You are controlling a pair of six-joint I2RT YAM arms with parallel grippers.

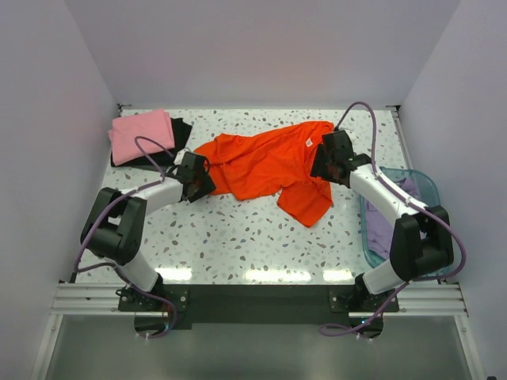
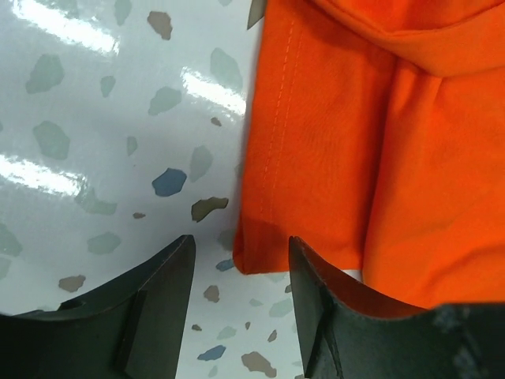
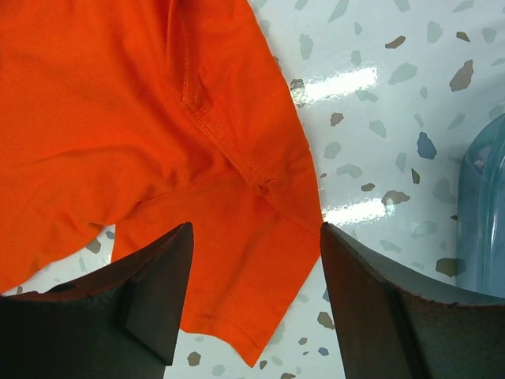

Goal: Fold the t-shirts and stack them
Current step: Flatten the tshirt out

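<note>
- Orange-red t-shirt [image 1: 269, 165] lies mid-bench, spread out but rumpled. One sleeve trails toward the near edge, and a small white label shows near the collar on the far right side.
- Bench [image 1: 238, 237] has a glossy white top with grey and blue flecks.
- Left end effector [image 2: 241, 241] is released, with the jaws apart and nothing grasped. It sits low at the shirt's left edge. In the left wrist view a stitched hem corner lies just ahead of the gap between the fingers. I cannot tell whether the cloth touches either one.
- Right end effector [image 3: 256, 229] is released, with the jaws spread wide. It is over the shirt's right side, with a sleeve and its seam lying between and ahead of the fingers. The cloth is not pinched.
- Pink t-shirt [image 1: 141, 133] is folded at the far left corner and rests on top of the black t-shirt [image 1: 181, 134], which shows along the pink one's right and near edges.
- Pale lavender t-shirt [image 1: 386, 229] is bunched inside the blue basket [image 1: 424, 180] at the bench's right edge, partly hidden behind the right arm.
</note>
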